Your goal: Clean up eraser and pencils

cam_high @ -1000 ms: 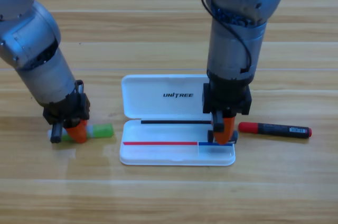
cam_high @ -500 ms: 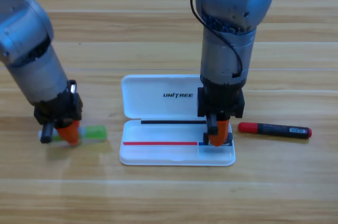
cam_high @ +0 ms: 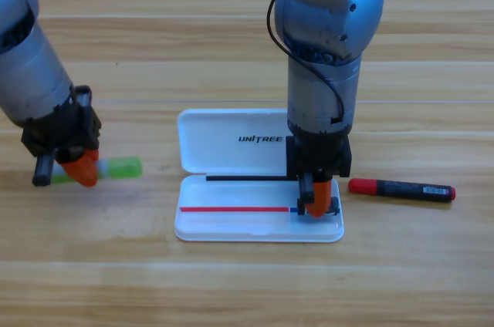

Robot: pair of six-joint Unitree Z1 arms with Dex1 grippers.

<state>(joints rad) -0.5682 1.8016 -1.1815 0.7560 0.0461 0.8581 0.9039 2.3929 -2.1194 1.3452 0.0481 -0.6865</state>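
My left gripper (cam_high: pixel 79 171) is shut on the pale green pencil, whose bright green end (cam_high: pixel 123 166) sticks out to the right, at the table's left side. My right gripper (cam_high: pixel 315 203) points straight down into the right end of the open white case's tray (cam_high: pixel 231 228), shut on the dark eraser (cam_high: pixel 334 205). Only a dark sliver of the eraser shows beside the orange jaw. The red-and-black pencil (cam_high: pixel 401 189) lies flat on the table just right of the case.
The case's lid (cam_high: pixel 224 142), printed UNITREE, lies open behind the tray. The right arm's grey body stands over the lid's right part.
My left gripper has drawn up and to the left with the green pencil. My right gripper has shifted slightly left with the eraser, further over the tray's right end.
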